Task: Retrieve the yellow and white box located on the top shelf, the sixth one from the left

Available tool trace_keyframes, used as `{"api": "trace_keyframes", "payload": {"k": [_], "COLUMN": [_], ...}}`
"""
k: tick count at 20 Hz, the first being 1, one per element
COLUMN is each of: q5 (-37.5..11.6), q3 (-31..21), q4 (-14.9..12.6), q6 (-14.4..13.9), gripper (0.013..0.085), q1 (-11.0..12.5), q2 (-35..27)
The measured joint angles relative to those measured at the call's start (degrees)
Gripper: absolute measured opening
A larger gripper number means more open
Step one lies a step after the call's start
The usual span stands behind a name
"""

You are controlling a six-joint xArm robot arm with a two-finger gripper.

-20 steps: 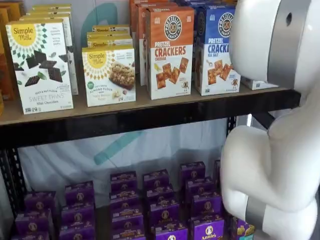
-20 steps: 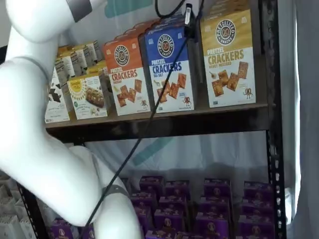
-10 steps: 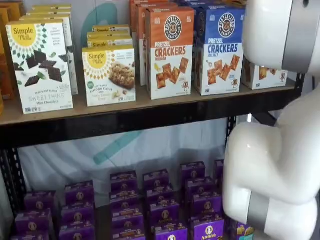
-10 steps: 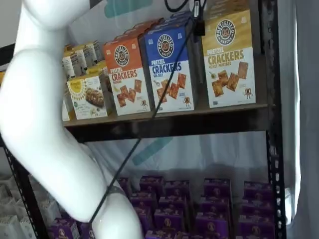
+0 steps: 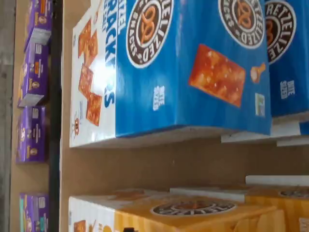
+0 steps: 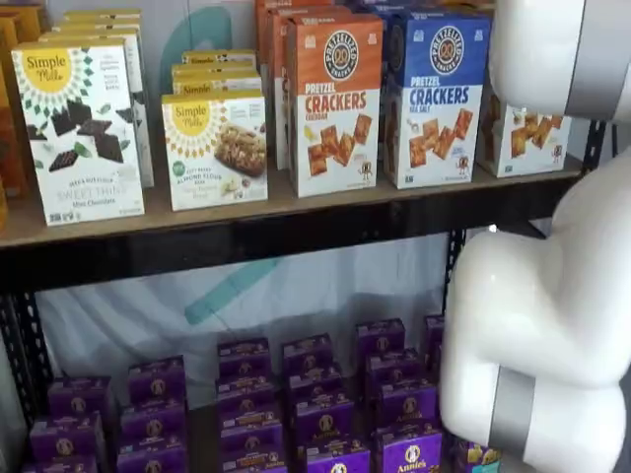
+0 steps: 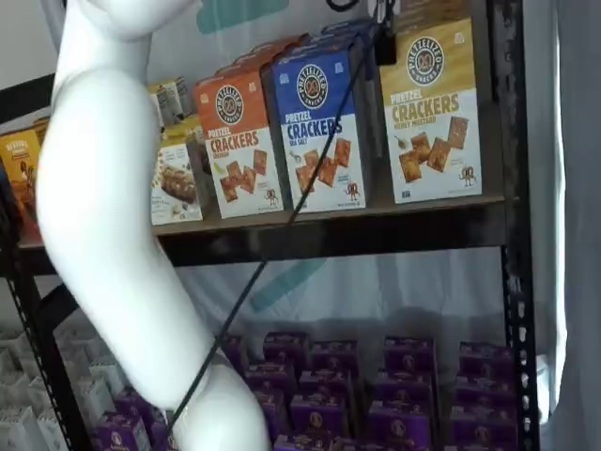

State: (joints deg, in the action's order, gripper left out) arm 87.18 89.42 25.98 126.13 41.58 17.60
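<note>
Yellow and white box [image 7: 433, 108] stands at the right end of the top shelf [image 7: 376, 230], beside a blue box [image 7: 324, 127]. In a shelf view the white arm [image 6: 552, 296] hides its upper part [image 6: 523, 138]. Only a dark bit of the gripper [image 7: 383, 38] shows at the frame's upper edge; whether its fingers are spread cannot be told.

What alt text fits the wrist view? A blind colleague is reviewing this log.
Turned sideways, the wrist view shows a blue-and-white pretzel crackers box close up on the top shelf, with the yellow and white box beside it across a gap; purple boxes sit below.
</note>
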Motion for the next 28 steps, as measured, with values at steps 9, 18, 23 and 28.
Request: {"api": "trace_keyframes", "payload": {"k": [9, 18, 23, 28], "q5": [0.05, 5.35, 10.64, 12.14], "q3": [2.81, 8.28, 13.02, 14.13], "q4": [-3.88, -8.74, -12.49, -14.16], "q6": [-0.18, -0.64, -1.29, -1.75], "gripper": [0.085, 0.085, 0.085, 0.085], "q1": [-1.55, -2.19, -3.03, -3.81], "q2": [-3.68, -7.95, -10.82, -11.46]}}
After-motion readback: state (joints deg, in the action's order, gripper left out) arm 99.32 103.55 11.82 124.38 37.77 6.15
